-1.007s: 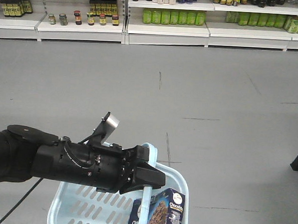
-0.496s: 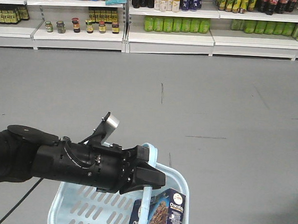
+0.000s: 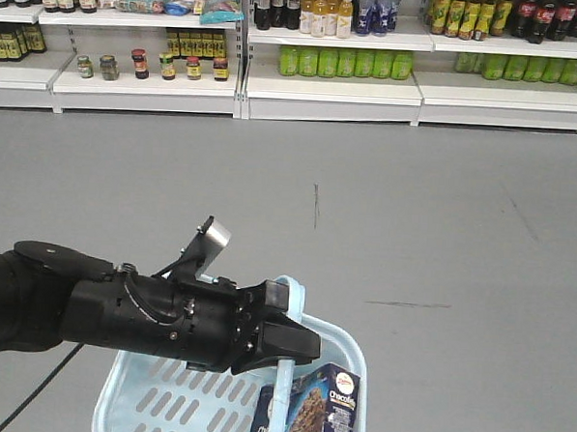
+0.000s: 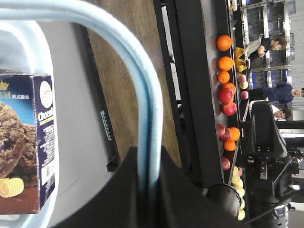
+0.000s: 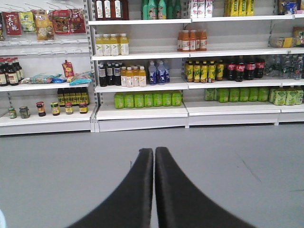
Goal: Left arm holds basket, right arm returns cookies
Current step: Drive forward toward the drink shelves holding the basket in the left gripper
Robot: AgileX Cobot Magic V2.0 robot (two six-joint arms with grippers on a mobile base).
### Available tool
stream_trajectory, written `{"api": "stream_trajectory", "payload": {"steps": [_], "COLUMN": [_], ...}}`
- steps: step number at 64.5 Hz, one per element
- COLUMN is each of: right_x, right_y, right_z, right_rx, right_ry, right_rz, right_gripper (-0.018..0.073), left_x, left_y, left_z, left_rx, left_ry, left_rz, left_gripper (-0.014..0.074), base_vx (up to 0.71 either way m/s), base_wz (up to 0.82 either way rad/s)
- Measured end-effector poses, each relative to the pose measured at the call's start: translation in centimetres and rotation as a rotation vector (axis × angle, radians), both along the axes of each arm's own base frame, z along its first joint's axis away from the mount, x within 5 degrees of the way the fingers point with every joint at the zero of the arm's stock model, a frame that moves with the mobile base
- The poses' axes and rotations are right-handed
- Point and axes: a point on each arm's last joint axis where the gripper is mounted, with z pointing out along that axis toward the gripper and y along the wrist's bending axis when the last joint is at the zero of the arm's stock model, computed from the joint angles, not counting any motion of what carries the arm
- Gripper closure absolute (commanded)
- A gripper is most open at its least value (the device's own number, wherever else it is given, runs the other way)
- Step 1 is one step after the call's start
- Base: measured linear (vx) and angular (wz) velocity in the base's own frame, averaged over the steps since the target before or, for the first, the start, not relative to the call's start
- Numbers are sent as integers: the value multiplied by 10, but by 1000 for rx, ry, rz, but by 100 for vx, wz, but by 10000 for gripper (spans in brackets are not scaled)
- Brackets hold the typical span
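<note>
At 6 o'clock in the front view, your left gripper clamps the handle of the basket; the cookies stand inside by its 3 o'clock rim. Your right gripper has its fingers pressed together, empty, with open floor running to the shelves at 12.

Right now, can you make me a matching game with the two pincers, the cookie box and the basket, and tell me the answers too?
Things:
1. left pincer
2. right pincer
3. cookies
4. basket

What fits:
A. shut with nothing in it
B. light blue with slotted sides
C. clamped on the handle
D. standing inside the basket

Pairs: 1-C, 2-A, 3-D, 4-B.
</note>
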Motion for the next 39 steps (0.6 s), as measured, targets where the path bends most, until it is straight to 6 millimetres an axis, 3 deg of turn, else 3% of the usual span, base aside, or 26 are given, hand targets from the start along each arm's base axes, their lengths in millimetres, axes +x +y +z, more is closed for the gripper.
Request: {"api": "stream_trajectory", "payload": {"steps": [39], "right_x": [0], "right_y": [0], "right_z": [0], "right_rx": [0], "right_ry": [0], "right_rz": [0], "right_gripper": [567], "left_x": [0], "left_y": [0], "left_z": [0], "left_rx": [0], "left_ry": [0], "left_rz": [0], "left_gripper": [604], "base_vx": [34], "base_wz": [-2]}}
